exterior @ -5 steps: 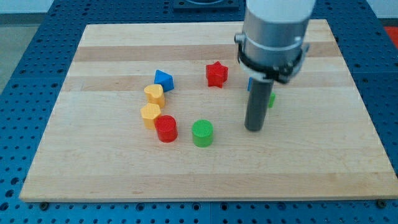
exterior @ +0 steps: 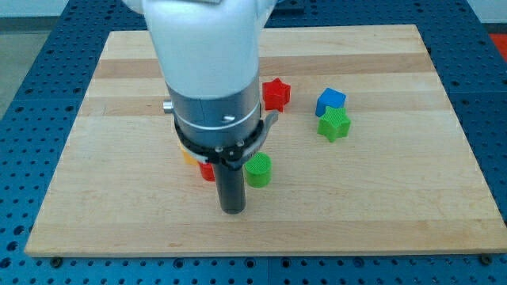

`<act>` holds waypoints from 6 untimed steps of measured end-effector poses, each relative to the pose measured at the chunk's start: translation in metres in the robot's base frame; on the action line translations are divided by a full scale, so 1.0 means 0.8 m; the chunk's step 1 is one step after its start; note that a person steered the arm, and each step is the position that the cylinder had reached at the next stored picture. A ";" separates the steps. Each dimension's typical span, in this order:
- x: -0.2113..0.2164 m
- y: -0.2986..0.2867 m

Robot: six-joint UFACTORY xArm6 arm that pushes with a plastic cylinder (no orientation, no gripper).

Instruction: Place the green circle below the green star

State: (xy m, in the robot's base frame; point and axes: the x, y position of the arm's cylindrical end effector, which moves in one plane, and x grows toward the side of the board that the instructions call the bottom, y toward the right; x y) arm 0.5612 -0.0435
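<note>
Plywood board (exterior: 396,198) was laid on blue pegboard (exterior: 24,95). My tip (exterior: 231,210) was set just left of the ridged green circle (exterior: 258,169), far from the green star (exterior: 333,124).

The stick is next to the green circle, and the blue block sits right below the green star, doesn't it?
Not quite. In the camera view the blue block sits just above the green star, toward the view's top, not below it. The rest is right: my tip is beside the green circle, on its left and a little lower in the view.
</note>
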 end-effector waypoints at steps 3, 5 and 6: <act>-0.055 0.035; -0.068 0.092; -0.068 0.117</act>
